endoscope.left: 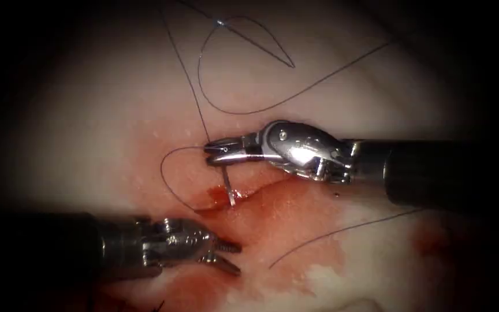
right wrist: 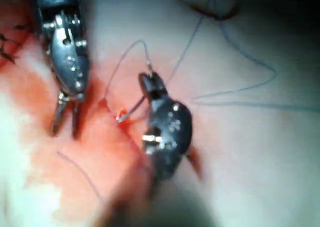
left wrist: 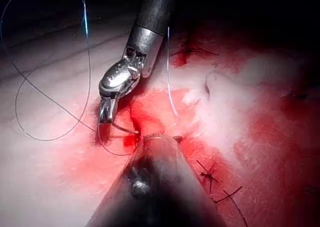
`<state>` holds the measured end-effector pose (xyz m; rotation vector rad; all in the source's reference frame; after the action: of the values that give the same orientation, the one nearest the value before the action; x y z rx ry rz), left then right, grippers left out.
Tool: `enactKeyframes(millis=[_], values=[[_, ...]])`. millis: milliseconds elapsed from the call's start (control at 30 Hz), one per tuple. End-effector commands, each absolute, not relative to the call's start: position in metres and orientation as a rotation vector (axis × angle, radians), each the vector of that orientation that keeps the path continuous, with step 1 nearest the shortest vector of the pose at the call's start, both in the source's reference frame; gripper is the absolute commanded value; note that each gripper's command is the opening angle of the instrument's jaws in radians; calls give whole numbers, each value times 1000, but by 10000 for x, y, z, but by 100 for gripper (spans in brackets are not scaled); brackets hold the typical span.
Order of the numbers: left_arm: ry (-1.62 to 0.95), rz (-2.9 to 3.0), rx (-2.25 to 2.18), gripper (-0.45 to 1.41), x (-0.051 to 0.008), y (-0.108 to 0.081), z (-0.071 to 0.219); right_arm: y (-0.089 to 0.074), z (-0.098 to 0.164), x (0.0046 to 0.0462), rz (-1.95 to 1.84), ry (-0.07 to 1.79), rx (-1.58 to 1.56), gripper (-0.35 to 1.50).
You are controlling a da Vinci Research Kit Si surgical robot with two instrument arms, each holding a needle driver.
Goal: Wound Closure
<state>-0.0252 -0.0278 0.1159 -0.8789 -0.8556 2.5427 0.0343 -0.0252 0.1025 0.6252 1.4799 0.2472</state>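
Right pincer [endoscope.left: 213,151] clamped on the needle [endoscope.left: 228,188] near its upper end, entering from the endoscope view's right and sitting just above the cut [endoscope.left: 244,193]. Needle hanging down from the closed jaws, its lower end meeting the tissue [endoscope.left: 88,127] at the cut's upper lip, amid the red fluid [endoscope.left: 284,219] (whether the tip sits inside the tissue or merely touches it: cannot tell). Thread [endoscope.left: 171,179] leaving the jaws, curving left and down in a loop on the left of the cut and returning toward the needle's lower end; more thread running upward into a large loop with a small knot [endoscope.left: 219,22] far above. Loose strand [endoscope.left: 342,231] lying across the tissue to the right of the cut, below the right shaft. Left pincer [endoscope.left: 230,257] open and empty, lower left, jaws spread apart and pointing right, close to the cut's lower left but apart from needle and thread. Left wrist view: right pincer [left wrist: 105,116] pointing down with the curved needle [left wrist: 124,128] held crosswise at its tip, above red-stained tissue. Right wrist view: left pincer [right wrist: 66,124] spread with nothing between its jaws, beside the right pincer [right wrist: 146,79] gripping the needle [right wrist: 132,108].
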Motion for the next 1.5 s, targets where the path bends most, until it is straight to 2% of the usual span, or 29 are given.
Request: enactKeyframes(millis=[33, 533, 1133, 1500], values=[[-859, 2543, -881, 27, -256, -280, 1163, -251, 1028, 351, 244, 1481, 627, -35], [-867, 2554, -888, 22, -237, -290, 1158, -253, 1028, 352, 285, 1400, 598, -35], [-859, 2555, -885, 19, -244, -296, 1160, -240, 1036, 355, 212, 1409, 362, -35], [-858, 2556, -885, 19, -244, -296, 1161, -251, 1033, 352, 195, 1413, 380, -35]])
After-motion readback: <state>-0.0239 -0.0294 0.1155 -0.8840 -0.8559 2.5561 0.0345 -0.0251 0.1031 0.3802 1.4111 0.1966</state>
